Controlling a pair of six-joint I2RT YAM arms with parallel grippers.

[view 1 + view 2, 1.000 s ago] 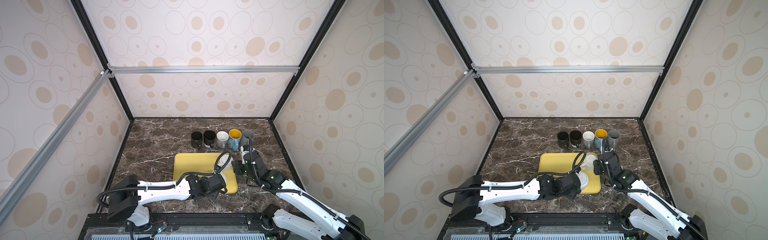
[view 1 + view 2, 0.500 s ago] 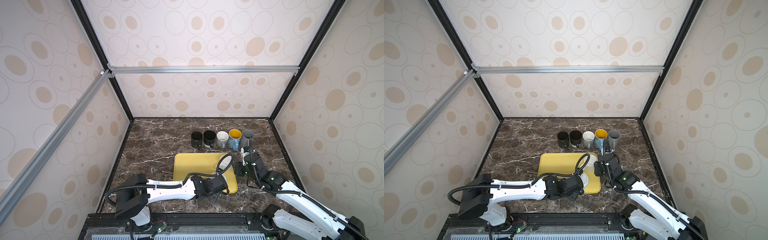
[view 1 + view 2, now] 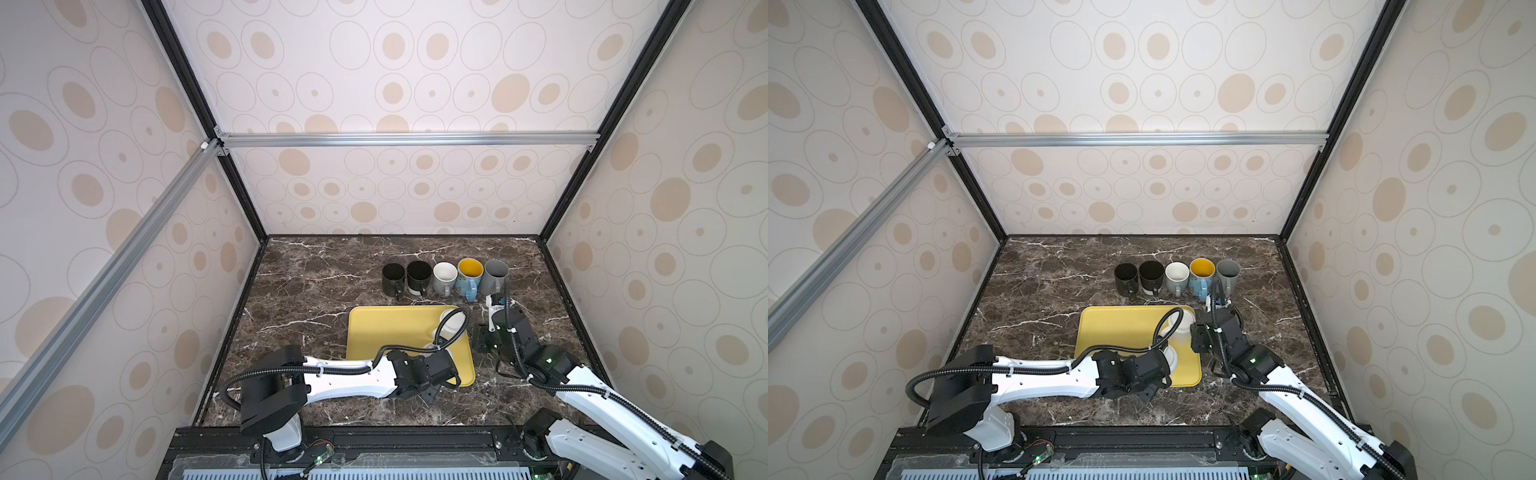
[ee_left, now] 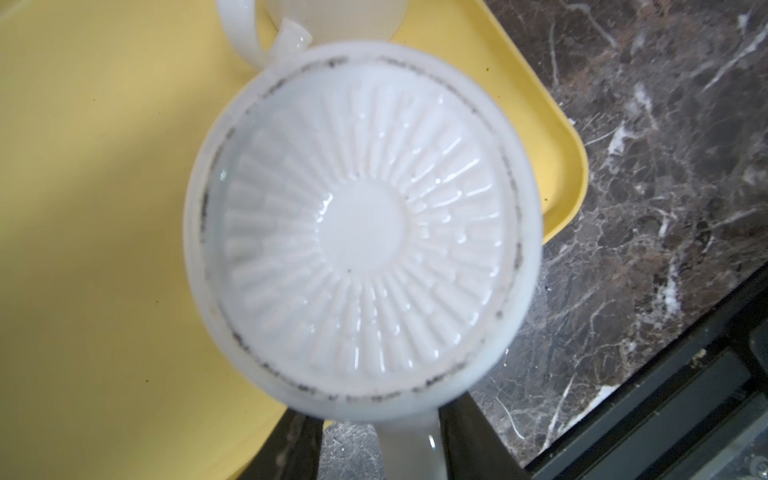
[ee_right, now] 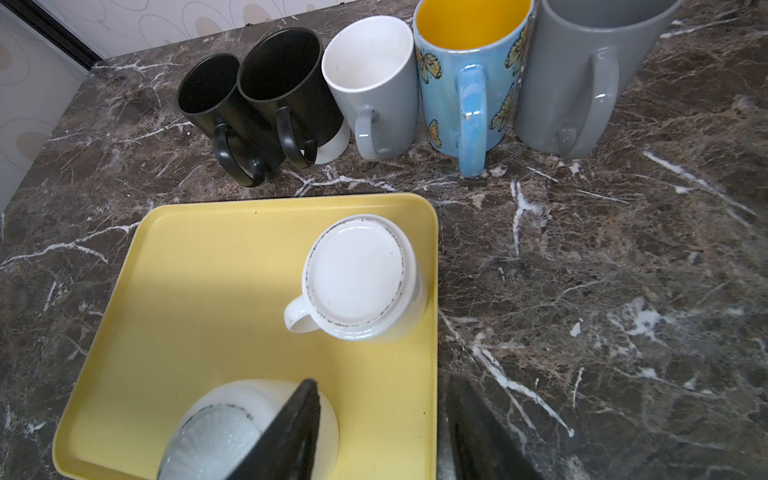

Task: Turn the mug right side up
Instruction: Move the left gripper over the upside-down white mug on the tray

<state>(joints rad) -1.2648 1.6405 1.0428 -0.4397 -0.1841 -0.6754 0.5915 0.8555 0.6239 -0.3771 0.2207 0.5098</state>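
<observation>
White ribbed mug [image 4: 361, 224] sits base-up in the near corner of the yellow tray [image 4: 83, 208]; my left fingers [image 4: 291, 453] have narrowed around its handle [image 4: 409, 449], not yet clamped, while my right fingers [image 5: 291, 428] hang open at the tray's edge, so the flip grasp looks nearly set.

On the yellow tray [image 3: 382, 332] the left side is left bare; its right edge is blocked by 2 overturned white mugs [image 5: 357, 278], and 5 upright mugs [image 3: 444, 277] are lined behind.
</observation>
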